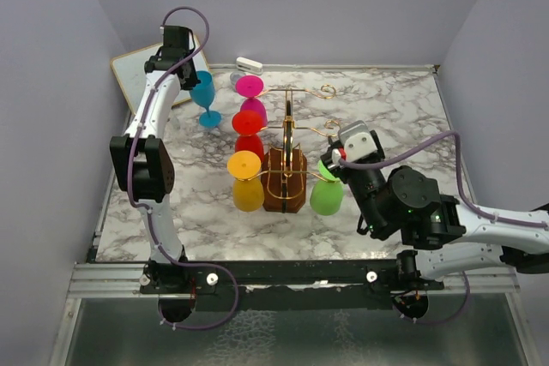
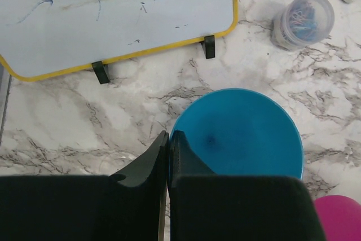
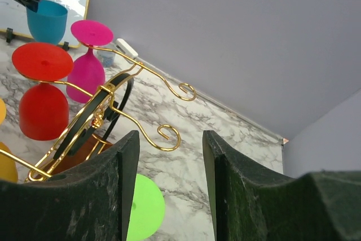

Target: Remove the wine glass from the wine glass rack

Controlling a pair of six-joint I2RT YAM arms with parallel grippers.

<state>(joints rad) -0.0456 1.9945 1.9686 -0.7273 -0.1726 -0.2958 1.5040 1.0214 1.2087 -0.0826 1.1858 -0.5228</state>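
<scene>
The wine glass rack (image 1: 286, 147), gold wire on a brown wooden base, stands mid-table. Pink (image 1: 250, 87), red (image 1: 249, 122) and orange (image 1: 244, 166) wine glasses hang upside down on its left side, and a green one (image 1: 326, 197) on its right. A blue wine glass (image 1: 204, 92) is upright off the rack at the back left. My left gripper (image 2: 168, 135) is shut on its rim (image 2: 242, 136), one finger inside the bowl. My right gripper (image 3: 169, 136) is open beside the green glass (image 3: 145, 210), whose disc shows partly behind the left finger (image 3: 127, 156). Empty gold hooks (image 3: 169, 136) curl ahead.
A yellow-framed whiteboard (image 2: 113, 15) leans at the back left corner. A clear jar of paper clips (image 2: 303, 20) and a white eraser (image 1: 249, 64) sit near the back wall. Grey walls enclose the marble table (image 1: 386, 109) on three sides.
</scene>
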